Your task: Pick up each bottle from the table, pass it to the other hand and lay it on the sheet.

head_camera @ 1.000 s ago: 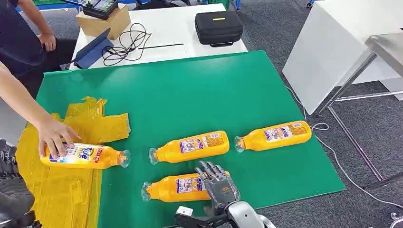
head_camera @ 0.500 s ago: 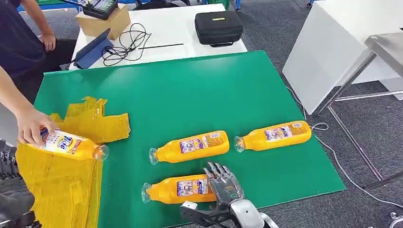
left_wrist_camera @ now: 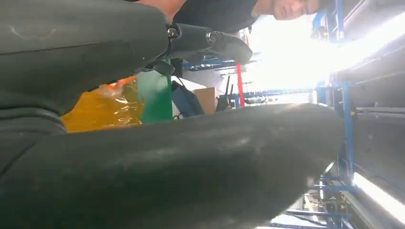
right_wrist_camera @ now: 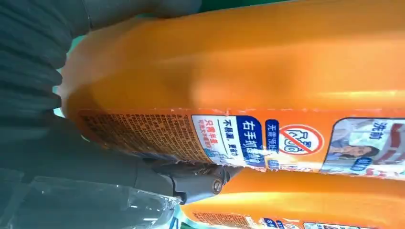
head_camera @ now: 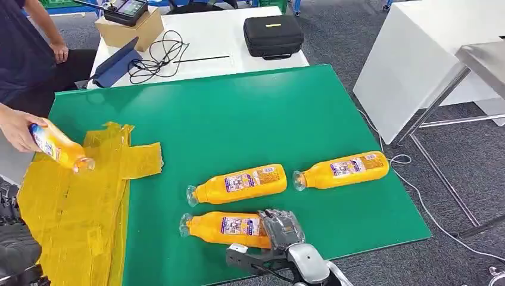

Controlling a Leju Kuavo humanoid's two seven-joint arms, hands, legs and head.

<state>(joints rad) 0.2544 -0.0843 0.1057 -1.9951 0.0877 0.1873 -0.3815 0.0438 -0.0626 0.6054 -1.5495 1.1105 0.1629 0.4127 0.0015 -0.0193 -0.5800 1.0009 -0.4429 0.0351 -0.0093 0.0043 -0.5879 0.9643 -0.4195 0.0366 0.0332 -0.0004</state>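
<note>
Three orange bottles lie on the green table (head_camera: 238, 113). My right hand (head_camera: 283, 229) grips the base end of the nearest bottle (head_camera: 229, 228), fingers curled over it. In the right wrist view this bottle (right_wrist_camera: 239, 71) lies against my thumb (right_wrist_camera: 191, 179), with the middle bottle (right_wrist_camera: 310, 205) beyond. The middle bottle (head_camera: 238, 183) and the right bottle (head_camera: 340, 170) lie free. The yellow sheet (head_camera: 77, 208) covers the table's left end. A person's hand holds a fourth bottle (head_camera: 59, 147) above it. My left hand (head_camera: 15, 244) waits by the sheet's near corner; in the left wrist view it (left_wrist_camera: 143, 167) holds nothing.
A white table behind carries a black case (head_camera: 273, 34), a cardboard box (head_camera: 128, 27) and cables (head_camera: 158, 53). A white cabinet (head_camera: 417, 59) stands to the right. The person sits at the far left. The green table's near edge is just below my right hand.
The person lifted the fourth bottle off the sheet, up and to the left. My right hand's fingers closed over the nearest bottle, whose neck end swung slightly away from me.
</note>
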